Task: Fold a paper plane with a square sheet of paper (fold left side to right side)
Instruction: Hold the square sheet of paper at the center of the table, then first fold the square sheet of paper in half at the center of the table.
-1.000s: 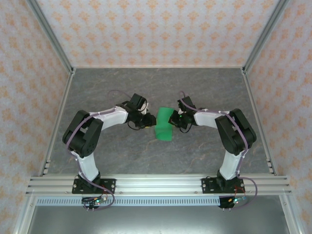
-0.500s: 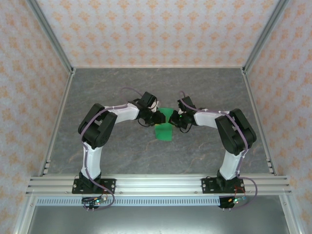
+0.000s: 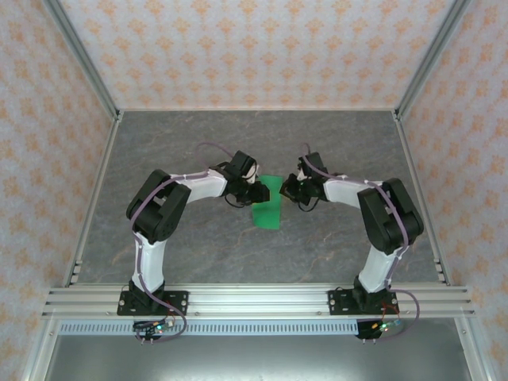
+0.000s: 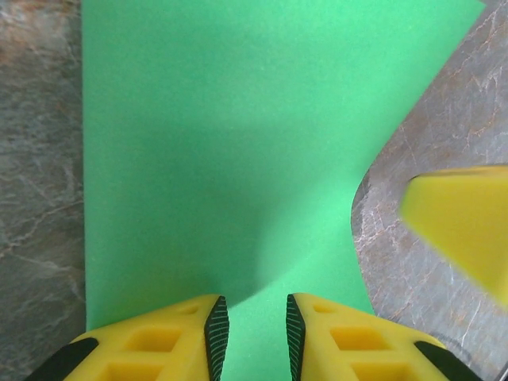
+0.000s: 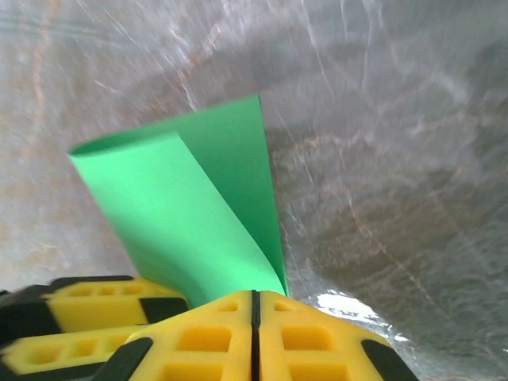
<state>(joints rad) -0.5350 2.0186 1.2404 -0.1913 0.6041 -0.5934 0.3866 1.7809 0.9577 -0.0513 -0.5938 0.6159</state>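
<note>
Left gripper (image 3: 255,190): over the middle of the folded square sheet of paper (image 3: 267,208), pads (image 4: 216,329) a little apart. Green shows flat through the gap, nothing nipped. The paper lies in the middle of the desk (image 3: 198,135) between the two arms, doubled over into a narrow strip. Right gripper (image 3: 287,190): fingers pressed together just off the strip's right edge, with no paper between the tips. Neither pinching nor pinning the paper. Judgement: the side is brought over but not creased. To do it well, get the right end anchored and check that the upper edge sits square on the lower. Then set the left pads on the rolled side and sweep along it; pressing too soon would lock in a skew. From above the strip reads flat; the right wrist view gives the folded side as a soft open roll. The left wrist view adds the upper layer's bowed, lifted edge.
</note>
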